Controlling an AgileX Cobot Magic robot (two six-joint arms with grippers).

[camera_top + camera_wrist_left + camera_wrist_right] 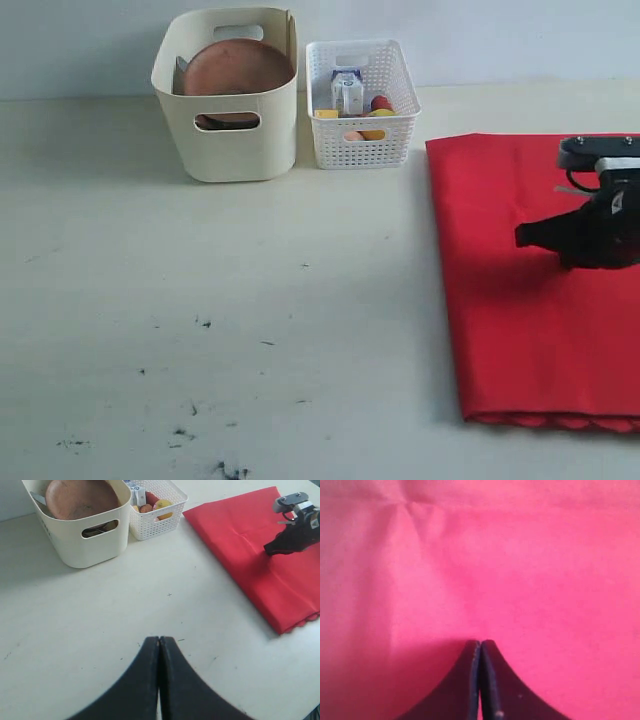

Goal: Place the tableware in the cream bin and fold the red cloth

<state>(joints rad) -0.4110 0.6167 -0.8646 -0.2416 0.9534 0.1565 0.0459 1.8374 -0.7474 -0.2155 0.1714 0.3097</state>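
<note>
Light, limp bright red fabric cloth [510, 290] lies flat at 3 o'clock on the pale counter [250, 300]; pinch a corner, as right pincer [481, 645] and left pincer [159, 641] are both pressed together, empty.

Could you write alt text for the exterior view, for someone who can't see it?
A red cloth lies flat on the right of a pale table, the robot's shut right gripper over it. At the back stand a cream bin holding a round brown plate and a white basket of food pieces.
</note>
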